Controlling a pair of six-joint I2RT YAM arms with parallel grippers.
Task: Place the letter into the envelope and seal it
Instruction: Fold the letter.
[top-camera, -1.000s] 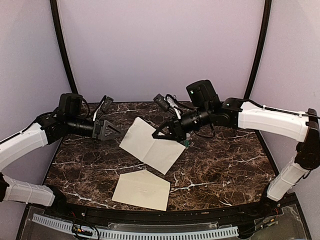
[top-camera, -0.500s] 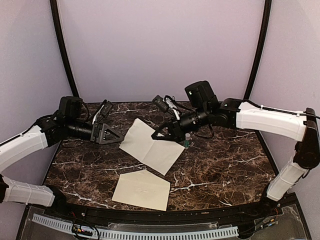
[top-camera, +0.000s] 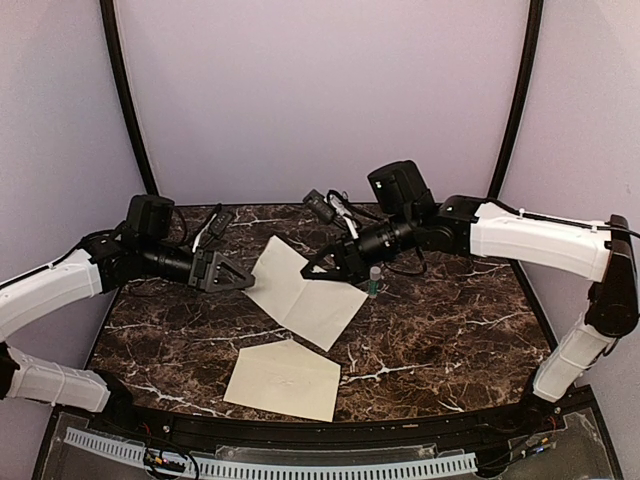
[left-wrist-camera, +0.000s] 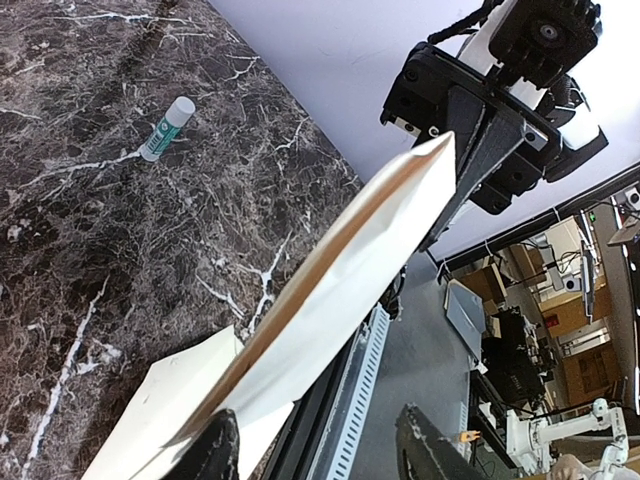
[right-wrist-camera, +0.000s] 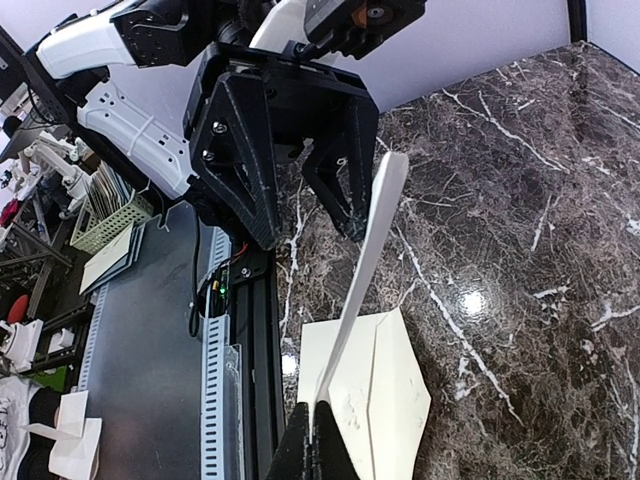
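The letter (top-camera: 305, 290), creased down its middle, was held up off the table (top-camera: 450, 320) at a slant, its lower corner toward the front and its upper corner toward the back wall. The right gripper (top-camera: 322, 272) was clenched on the sheet's right edge; in the right wrist view its fingers (right-wrist-camera: 315, 445) were pinched together on the paper (right-wrist-camera: 365, 260), which ran away from the camera edge-on. The left gripper (top-camera: 243, 283) reached in level from the other side with its jaws apart, grasping nothing, its tips just beside the letter's left edge; whether they touched the sheet could not be told. In the left wrist view the paper (left-wrist-camera: 340, 290) stretched from beside one of that gripper's two dark fingers (left-wrist-camera: 215, 455) up to the right gripper (left-wrist-camera: 470, 140) at its far end. The envelope (top-camera: 283, 380) lay flat on the table near the front edge, below the letter and apart from it, with its pointed flap open toward the back (right-wrist-camera: 370, 390). A small green-and-white tube (top-camera: 375, 282) with a pale cap stood on the table just beside the right gripper (left-wrist-camera: 167, 128).
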